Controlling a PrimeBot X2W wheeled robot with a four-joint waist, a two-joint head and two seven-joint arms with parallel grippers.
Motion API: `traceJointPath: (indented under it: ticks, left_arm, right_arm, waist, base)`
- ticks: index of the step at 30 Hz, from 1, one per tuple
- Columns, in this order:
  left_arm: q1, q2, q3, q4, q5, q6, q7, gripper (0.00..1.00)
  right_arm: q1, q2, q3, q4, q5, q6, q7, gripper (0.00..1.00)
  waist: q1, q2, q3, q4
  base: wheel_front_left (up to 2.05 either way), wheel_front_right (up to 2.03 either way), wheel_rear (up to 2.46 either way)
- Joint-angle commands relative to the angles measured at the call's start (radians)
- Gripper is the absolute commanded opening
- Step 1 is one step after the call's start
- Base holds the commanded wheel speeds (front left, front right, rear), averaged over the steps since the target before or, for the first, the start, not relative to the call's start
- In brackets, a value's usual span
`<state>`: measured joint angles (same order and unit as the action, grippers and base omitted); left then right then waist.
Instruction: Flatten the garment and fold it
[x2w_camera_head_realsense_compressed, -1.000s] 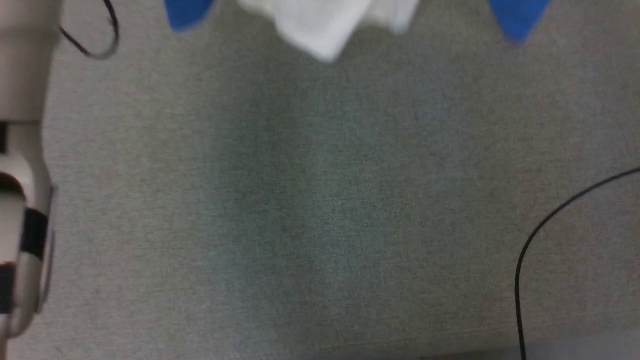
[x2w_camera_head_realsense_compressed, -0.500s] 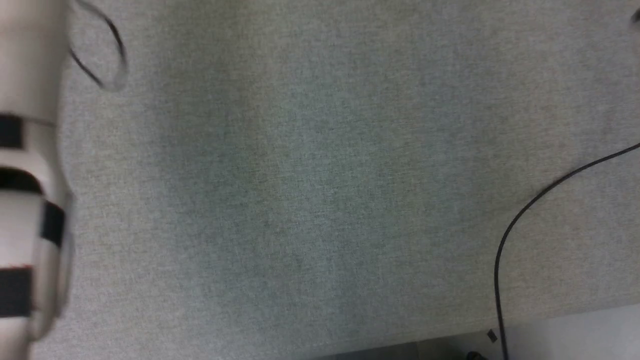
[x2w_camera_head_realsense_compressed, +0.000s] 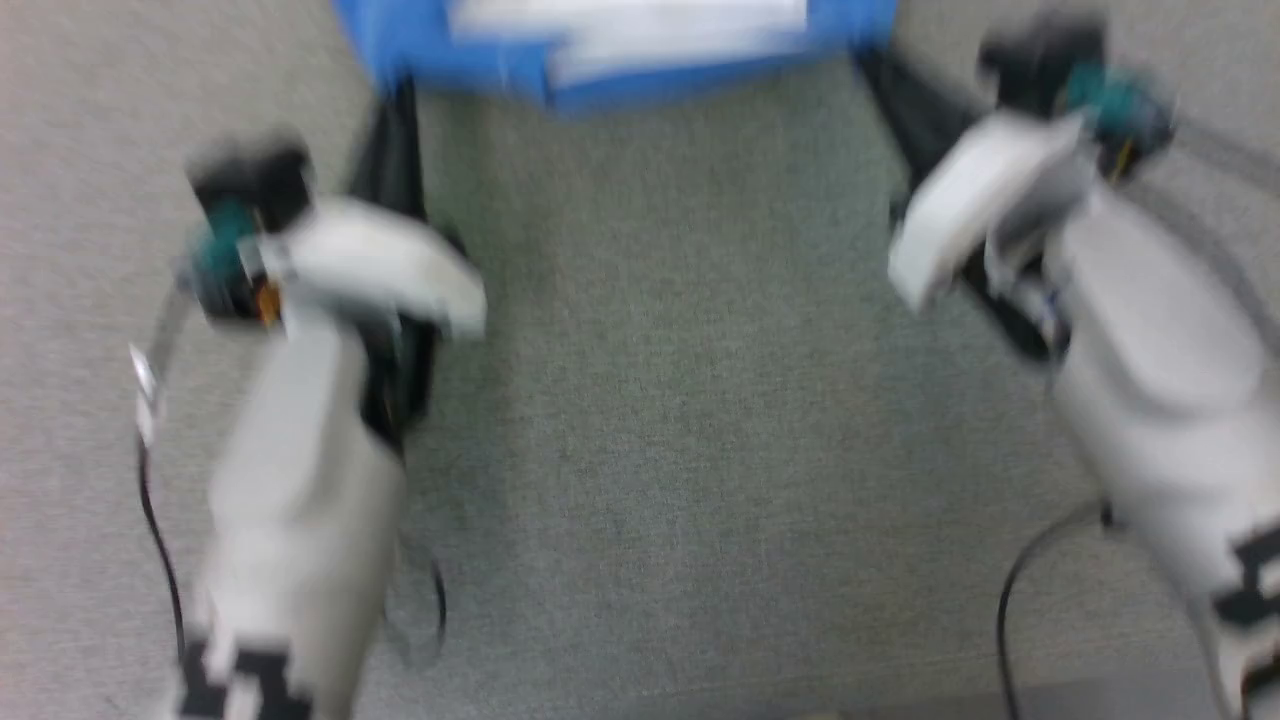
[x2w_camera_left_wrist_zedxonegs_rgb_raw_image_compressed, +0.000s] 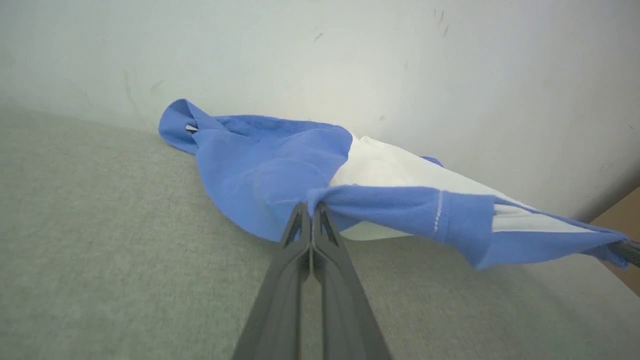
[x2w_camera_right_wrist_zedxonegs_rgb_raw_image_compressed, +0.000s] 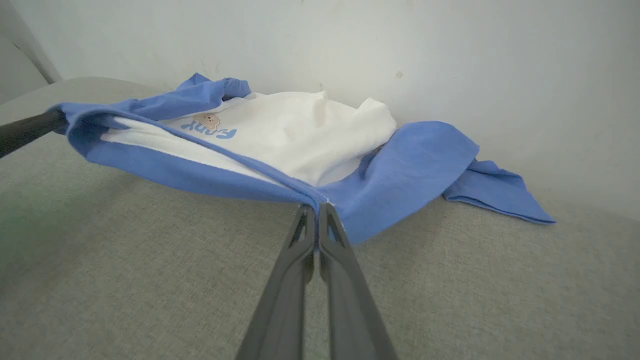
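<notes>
The garment (x2w_camera_head_realsense_compressed: 620, 50) shows blurred at the top of the head view, its blue edge stretched between my two grippers. My left gripper (x2w_camera_left_wrist_zedxonegs_rgb_raw_image_compressed: 312, 207) is shut on a bunched blue fold of the garment (x2w_camera_left_wrist_zedxonegs_rgb_raw_image_compressed: 270, 170), whose white body trails toward the wall. My right gripper (x2w_camera_right_wrist_zedxonegs_rgb_raw_image_compressed: 316, 207) is shut on the blue edge of the garment (x2w_camera_right_wrist_zedxonegs_rgb_raw_image_compressed: 300, 130), whose white front carries a small print. The held edge hangs a little above the grey surface. The left gripper (x2w_camera_head_realsense_compressed: 392, 95) and right gripper (x2w_camera_head_realsense_compressed: 875, 70) stand wide apart, fingers pointing at the cloth.
A grey cloth-covered surface (x2w_camera_head_realsense_compressed: 680, 400) spreads under both arms. A pale wall (x2w_camera_right_wrist_zedxonegs_rgb_raw_image_compressed: 450, 60) rises right behind the garment. One blue sleeve (x2w_camera_right_wrist_zedxonegs_rgb_raw_image_compressed: 495, 192) lies flat toward the wall. Black cables (x2w_camera_head_realsense_compressed: 1010, 600) hang by the arms.
The head view has swung: half a second ago it held bare grey surface and a forearm; now it holds both arms and the garment's blue edge at the top.
</notes>
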<state>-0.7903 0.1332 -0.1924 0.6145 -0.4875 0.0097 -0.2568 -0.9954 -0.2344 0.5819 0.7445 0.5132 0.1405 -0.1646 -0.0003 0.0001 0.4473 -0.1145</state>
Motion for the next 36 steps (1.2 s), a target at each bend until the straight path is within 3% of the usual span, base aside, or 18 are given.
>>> traceJointPath:
  ticks: [1, 9, 15, 21, 27, 34, 35, 36]
  left_arm:
    - [0.098, 0.001, 0.017, -0.041, 0.013, 0.003, -0.005, 0.0]
    - [0.478, 0.012, 0.008, -0.241, 0.057, 0.028, -0.001, 0.0]
    - [0.732, 0.026, -0.012, -0.411, 0.064, 0.091, 0.062, 0.0]
    - [0.902, 0.029, -0.023, -0.513, 0.062, 0.143, 0.119, 0.0]
    - [1.038, 0.014, -0.052, -0.535, 0.04, 0.164, 0.17, 0.0]
    - [1.03, -0.011, -0.069, -0.44, 0.015, 0.144, 0.152, 0.0]
    - [1.016, -0.014, -0.072, -0.42, 0.016, 0.141, 0.145, 0.0]
    - [1.001, -0.02, -0.075, -0.4, 0.014, 0.136, 0.136, 0.0]
  right_arm:
    - [0.084, -0.032, -0.003, -0.049, 0.016, -0.01, 0.008, 0.0]
    - [0.521, -0.096, -0.132, -0.377, -0.004, -0.01, 0.124, 0.0]
    - [0.87, -0.042, -0.303, -0.65, -0.076, -0.01, 0.269, 0.0]
    - [1.108, 0.037, -0.417, -0.806, -0.146, -0.01, 0.377, 0.0]
    - [1.291, 0.118, -0.494, -0.873, -0.218, -0.01, 0.44, 0.0]
    - [1.335, 0.151, -0.504, -0.766, -0.246, -0.01, 0.43, 0.0]
    - [1.327, 0.156, -0.502, -0.746, -0.241, -0.01, 0.416, 0.35]
    - [1.316, 0.157, -0.492, -0.722, -0.243, -0.01, 0.406, 0.64]
  waist:
    - [0.0003, -0.0001, -0.157, 0.03]
    - [0.0003, -0.0001, -0.336, 0.017]
    - [0.0003, -0.0001, -0.402, 0.013]
    - [0.0003, -0.0001, -0.43, 0.018]
    - [0.0003, -0.0001, -0.441, 0.03]
    - [0.0003, -0.0001, -0.415, 0.046]
    - [0.0003, -0.0001, -0.408, 0.047]
    - [0.0003, -0.0001, -0.404, 0.047]
  base:
    - [0.0, 0.0, 0.0]
    - [0.0, 0.0, 0.0]
    - [0.0, 0.0, 0.0]
    - [0.0, 0.0, 0.0]
    - [0.0, 0.0, 0.0]
    - [0.0, 0.0, 0.0]
    - [0.0, 0.0, 0.0]
    - [0.0, 0.0, 0.0]
